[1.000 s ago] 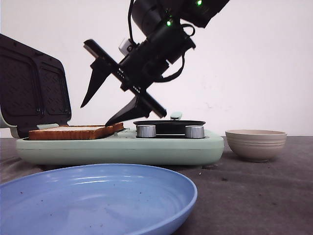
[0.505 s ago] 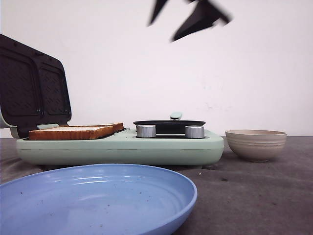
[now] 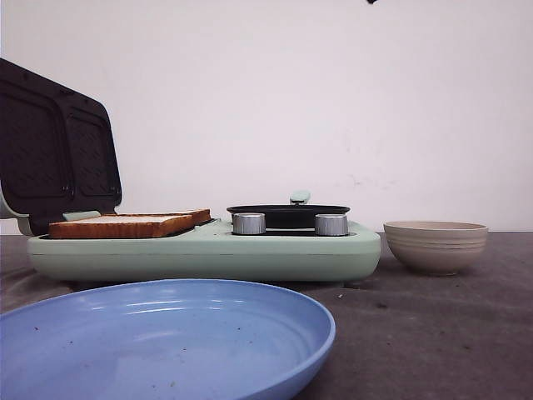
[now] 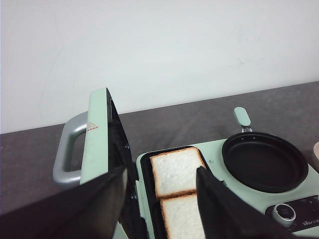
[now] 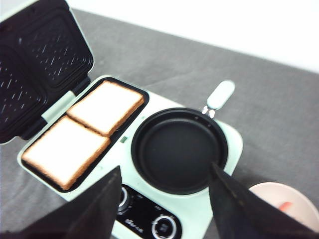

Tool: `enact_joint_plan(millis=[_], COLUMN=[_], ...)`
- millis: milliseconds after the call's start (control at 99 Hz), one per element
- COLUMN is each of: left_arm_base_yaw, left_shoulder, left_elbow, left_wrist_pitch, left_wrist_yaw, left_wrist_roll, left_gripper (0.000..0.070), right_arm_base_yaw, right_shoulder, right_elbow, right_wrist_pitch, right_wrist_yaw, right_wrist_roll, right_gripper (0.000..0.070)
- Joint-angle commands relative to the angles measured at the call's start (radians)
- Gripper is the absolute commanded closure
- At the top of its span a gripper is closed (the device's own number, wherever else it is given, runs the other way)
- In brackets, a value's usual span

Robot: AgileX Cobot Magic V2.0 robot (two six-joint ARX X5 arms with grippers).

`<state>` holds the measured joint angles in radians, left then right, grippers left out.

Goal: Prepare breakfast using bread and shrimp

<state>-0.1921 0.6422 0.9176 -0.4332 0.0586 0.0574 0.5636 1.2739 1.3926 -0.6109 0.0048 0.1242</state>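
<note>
Two slices of bread lie side by side in the dark tray of the green sandwich maker. From the front the bread shows as a brown crust edge. My left gripper hangs open above the bread, holding nothing. Over the black pan my right gripper is open and empty too. A small pink-orange shrimp shows in the beige bowl. Neither gripper appears in the front view.
The sandwich maker's lid stands open at the left. Two silver knobs face the front below the pan. A blue plate lies nearest the camera, and the beige ribbed bowl sits to the machine's right.
An arm with an open gripper that hung just over the bread has risen up and out of the front view. The bread, pan, bowl and plate have not moved.
</note>
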Motion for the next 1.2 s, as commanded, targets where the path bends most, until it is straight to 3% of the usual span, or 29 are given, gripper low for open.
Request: enact_joint_plan(millis=[0, 101, 192, 414, 657, 960, 1192], left_arm_base_yaw=[-0.002, -0.002, -0.002, -0.002, -0.002, -0.002, -0.002], left_shoulder=[0.003, 0.003, 0.003, 0.003, 0.004, 0.017, 0.017], left_elbow=[0.012, 0.012, 0.012, 0.012, 0.012, 0.012, 0.012], left_wrist_pitch=[0.007, 0.007, 0.006, 0.006, 0.01, 0.029, 0.06], left_wrist_yaw=[0.001, 0.001, 0.001, 0.001, 0.001, 0.0, 0.0], left_wrist_roll=[0.002, 0.002, 0.002, 0.002, -0.035, -0.053, -0.192], left_gripper=[0.0468, 0.0468, 0.0468, 0.0467, 0.0467, 0.0467, 0.0466], right_arm_base_yaw=[-0.001, -0.004, -0.004, -0.004, -0.004, -0.004, -0.003], right_shoulder=[0.012, 0.011, -0.003, -0.169, -0.42, -0.626, -0.663], right_elbow=[0.02, 0.013, -0.026, -0.276, -0.568, -0.762, -0.798], right_wrist_pitch=[-0.012, -0.053, -0.047, 0.106, 0.192, 0.2, 0.191], right_wrist_yaw=[0.025, 0.093, 0.094, 0.098, 0.101, 0.102, 0.1], right_wrist_roll=[-0.039, -0.058, -0.058, -0.056, -0.003, 0.088, 0.105], right_gripper=[0.0377, 0.0377, 0.0377, 0.0379, 0.0379, 0.0379, 0.0379])
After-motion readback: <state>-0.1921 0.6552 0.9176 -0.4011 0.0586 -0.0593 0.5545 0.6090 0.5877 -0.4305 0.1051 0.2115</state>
